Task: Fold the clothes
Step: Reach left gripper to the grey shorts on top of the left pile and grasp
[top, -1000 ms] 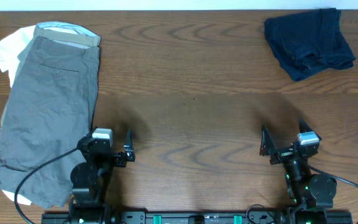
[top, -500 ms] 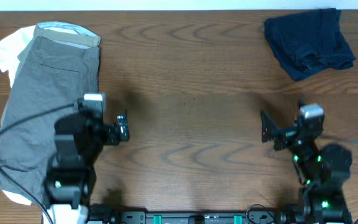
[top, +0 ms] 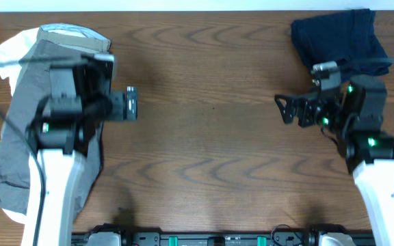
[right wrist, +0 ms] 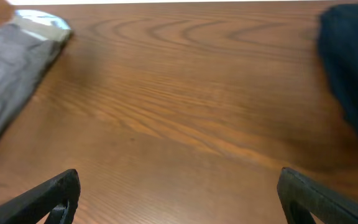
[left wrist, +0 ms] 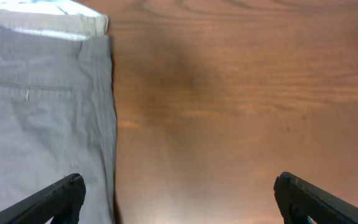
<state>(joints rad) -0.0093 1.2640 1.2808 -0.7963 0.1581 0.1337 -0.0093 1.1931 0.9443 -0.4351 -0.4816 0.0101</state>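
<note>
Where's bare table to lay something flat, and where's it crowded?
The table is bare across its middle, from the grey shorts to the navy piece. Crowded: left edge, where the shorts lie on paler garments, and the far right corner.

From overhead the left arm (top: pixel 60 116) covers the right side of the dark grey shorts (top: pixel 12 150). Of the pieces beneath them only a white rim (top: pixel 5 55) at their left and a khaki strip (top: pixel 81 42) and a pale blue-and-white edge beyond their waistband show, so how those lie cannot be told. Well apart from the shorts, the navy piece (right wrist: pixel 353 68) is a blur cut by the right wrist view's right edge, and overhead the right arm (top: pixel 354 109) hides its near edge.
</note>
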